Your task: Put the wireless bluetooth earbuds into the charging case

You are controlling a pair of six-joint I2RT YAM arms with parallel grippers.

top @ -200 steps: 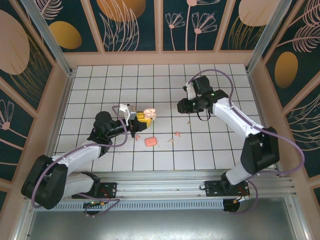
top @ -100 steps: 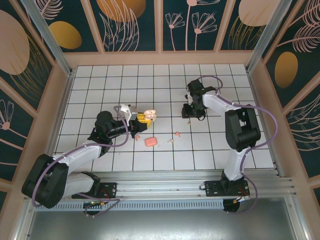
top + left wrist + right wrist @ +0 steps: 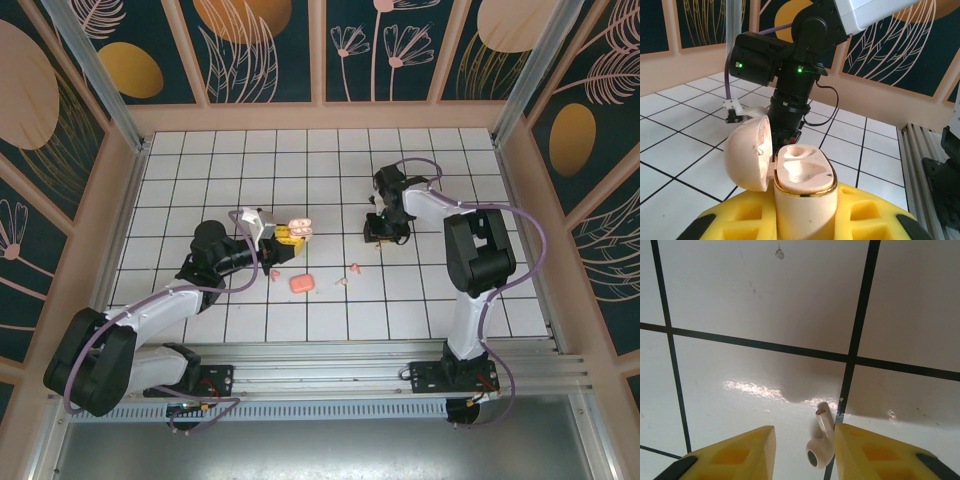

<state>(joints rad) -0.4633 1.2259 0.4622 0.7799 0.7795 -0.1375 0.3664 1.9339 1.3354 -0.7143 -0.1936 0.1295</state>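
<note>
White gridded tabletop [image 3: 740, 315]. Right end effector [image 3: 804, 442] stands parted astride one earbud [image 3: 821, 442] lying flat; its fingers are cropped. Left end effector [image 3: 802, 220] clamps the case [image 3: 802, 172], lid swung aside, base hidden.

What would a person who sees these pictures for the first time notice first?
The open charging case stands out first: the left gripper holds it left of centre over the white tiles, lid tipped back, both sockets empty. To its right, the right gripper is down at the tiles, its yellow fingers on either side of one small earbud lying by a grid line.
</note>
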